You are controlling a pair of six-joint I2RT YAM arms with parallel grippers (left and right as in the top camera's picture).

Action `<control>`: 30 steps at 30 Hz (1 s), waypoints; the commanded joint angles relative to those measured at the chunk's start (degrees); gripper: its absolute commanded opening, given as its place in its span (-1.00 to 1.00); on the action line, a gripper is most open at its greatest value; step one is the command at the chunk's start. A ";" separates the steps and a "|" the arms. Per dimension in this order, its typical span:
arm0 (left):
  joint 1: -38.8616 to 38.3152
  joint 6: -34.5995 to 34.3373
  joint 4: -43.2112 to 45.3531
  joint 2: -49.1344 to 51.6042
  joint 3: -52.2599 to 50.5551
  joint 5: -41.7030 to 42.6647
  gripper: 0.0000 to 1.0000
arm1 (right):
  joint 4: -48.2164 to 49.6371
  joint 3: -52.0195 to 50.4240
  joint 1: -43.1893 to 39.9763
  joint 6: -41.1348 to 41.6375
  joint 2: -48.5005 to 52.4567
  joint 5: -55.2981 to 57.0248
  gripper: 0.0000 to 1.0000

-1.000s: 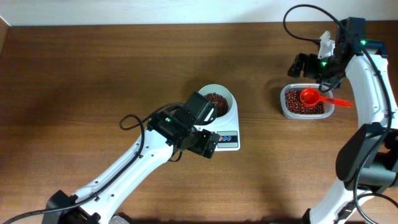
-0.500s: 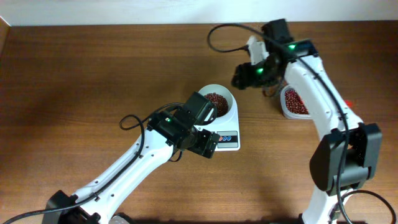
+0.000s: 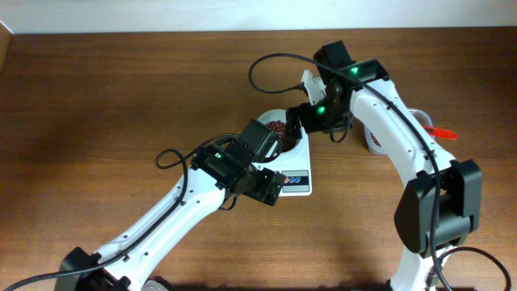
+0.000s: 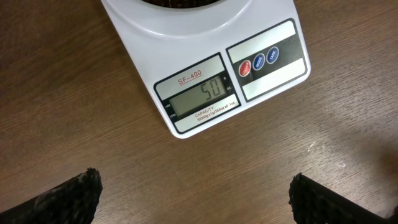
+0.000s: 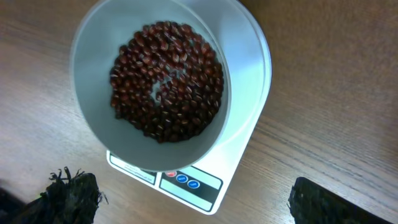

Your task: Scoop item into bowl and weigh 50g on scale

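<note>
Near the tabletop's centre, with left end effector (image 4: 196, 190) and right end effector (image 5: 193, 196) both wide and empty, the right could bump the bowl (image 5: 90, 93), spoiling the 50 reading on the scale (image 4: 161, 43)

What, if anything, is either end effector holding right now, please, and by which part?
Nothing; the left end effector and right end effector are both open, empty.

A dark brown wooden table (image 3: 105, 89) fills nearly the whole overhead view, its grain running from side to side. Along its far edge lies a pale cream strip (image 3: 161, 14), possibly a wall, though too little shows to tell. The light is even, leaving a soft sheen on the wood.
</note>
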 commanded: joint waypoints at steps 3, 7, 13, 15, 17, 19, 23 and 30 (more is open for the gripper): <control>-0.17 -0.26 0.13 -0.94 -0.42 -0.39 0.98 | 2.67 -4.22 0.33 -0.17 0.63 0.68 0.97; -0.17 -0.26 0.13 -0.94 -0.42 -0.39 0.98 | 5.18 -5.40 0.33 -0.20 0.63 0.68 0.97; -0.17 -0.26 0.11 -0.94 -0.42 -0.39 0.98 | 12.13 -9.29 0.33 -0.20 0.63 0.70 0.98; -0.17 -0.26 0.13 -0.94 -0.42 -0.39 0.98 | 12.11 -9.38 0.33 -0.22 0.63 0.70 0.98; -0.17 -0.26 0.13 -0.94 -0.42 -0.37 0.98 | 11.37 -9.40 0.33 -0.22 0.63 0.70 0.97; -0.17 -0.26 0.11 -0.94 -0.42 -0.39 0.98 | 10.49 -9.49 0.33 -0.22 0.63 0.70 0.98; -0.17 -0.26 0.11 -0.94 -0.42 -0.39 0.98 | 9.79 -9.51 0.33 -0.22 0.63 0.70 0.98; -0.17 -0.26 0.11 -0.94 -0.42 -0.39 0.98 | 13.57 -9.51 0.33 -0.22 0.63 5.03 0.97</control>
